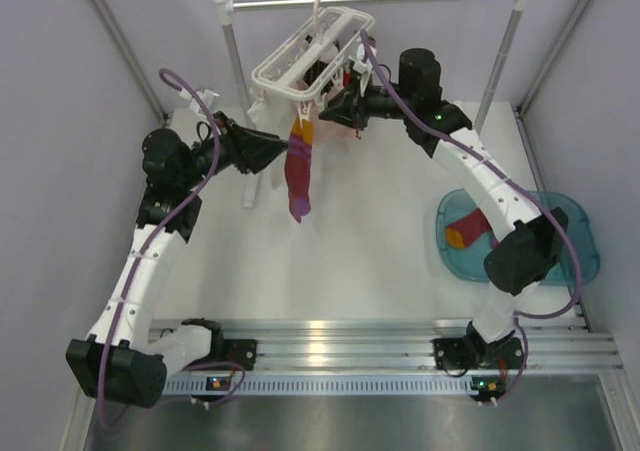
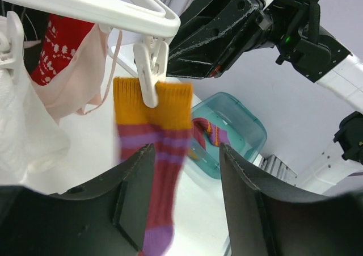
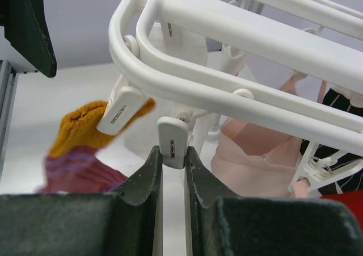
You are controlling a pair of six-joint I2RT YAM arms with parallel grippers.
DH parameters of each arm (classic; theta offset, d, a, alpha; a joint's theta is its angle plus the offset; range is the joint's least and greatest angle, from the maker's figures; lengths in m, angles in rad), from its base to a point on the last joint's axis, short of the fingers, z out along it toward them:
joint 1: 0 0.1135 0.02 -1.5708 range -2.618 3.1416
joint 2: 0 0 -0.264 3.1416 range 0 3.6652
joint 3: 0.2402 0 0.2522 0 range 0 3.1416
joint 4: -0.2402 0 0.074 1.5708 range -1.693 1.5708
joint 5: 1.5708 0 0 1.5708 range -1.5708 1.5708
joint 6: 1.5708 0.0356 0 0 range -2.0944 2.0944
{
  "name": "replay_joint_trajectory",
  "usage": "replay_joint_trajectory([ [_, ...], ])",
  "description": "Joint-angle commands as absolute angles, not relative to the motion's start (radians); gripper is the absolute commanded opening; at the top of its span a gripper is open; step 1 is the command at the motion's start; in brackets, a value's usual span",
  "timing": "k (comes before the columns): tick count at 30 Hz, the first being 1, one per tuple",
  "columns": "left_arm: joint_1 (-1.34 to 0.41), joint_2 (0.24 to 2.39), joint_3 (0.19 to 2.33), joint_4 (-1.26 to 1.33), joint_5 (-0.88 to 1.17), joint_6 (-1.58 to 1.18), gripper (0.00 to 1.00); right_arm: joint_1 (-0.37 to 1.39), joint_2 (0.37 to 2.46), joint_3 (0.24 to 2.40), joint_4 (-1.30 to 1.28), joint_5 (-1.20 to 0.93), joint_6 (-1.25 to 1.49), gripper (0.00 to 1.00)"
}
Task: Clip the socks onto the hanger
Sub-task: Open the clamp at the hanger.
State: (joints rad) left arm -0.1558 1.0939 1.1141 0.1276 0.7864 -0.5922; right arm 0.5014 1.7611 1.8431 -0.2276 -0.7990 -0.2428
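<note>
L gripper [image 2: 185, 149] spread, orange-striped sock [image 2: 164, 120] between its fingers, clipped at hanger's [image 1: 310, 51] 6 o'clock. R gripper [image 3: 173, 154] pinches hanger clip [image 3: 172, 138], sock's 1 o'clock.

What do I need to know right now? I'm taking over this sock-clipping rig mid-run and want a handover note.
Left pincer: open, fingers either side of the orange-and-purple striped sock, not gripping it.
Right pincer: shut on an empty white clip of the hanger.
Done: the striped sock hangs from a hanger clip; a pink piece, a white piece and a red piece hang beside it.
To do: a loose sock lies in the teal tray, not yet clipped.
</note>
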Motion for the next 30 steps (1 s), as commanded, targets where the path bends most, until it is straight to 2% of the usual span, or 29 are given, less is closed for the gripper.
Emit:
replay_joint_trajectory([
  [1, -0.155, 1.068, 1.130, 0.173, 0.781, -0.638, 0.55, 0.518, 1.775, 1.904, -0.242, -0.834, -0.236, 0.00],
  [5, -0.163, 1.061, 1.149, 0.204, 0.756, -0.667, 0.59, 0.520, 1.784, 1.919, -0.252, -0.825, -0.233, 0.00],
  [8, -0.221, 1.084, 1.203, 0.170, 0.765, -0.626, 0.59, 0.522, 1.789, 1.922, -0.253, -0.818, -0.233, 0.00],
  [14, -0.345, 1.146, 1.265, 0.109, 0.611, -0.548, 0.56, 0.523, 1.802, 1.939, -0.261, -0.799, -0.230, 0.00],
  [19, -0.350, 1.215, 1.324, 0.135, 0.445, -0.614, 0.47, 0.523, 1.789, 1.922, -0.256, -0.799, -0.233, 0.00],
  [30, -0.290, 1.364, 1.460, 0.146, 0.290, -0.633, 0.43, 0.541, 1.802, 1.936, -0.210, -0.811, -0.196, 0.00],
])
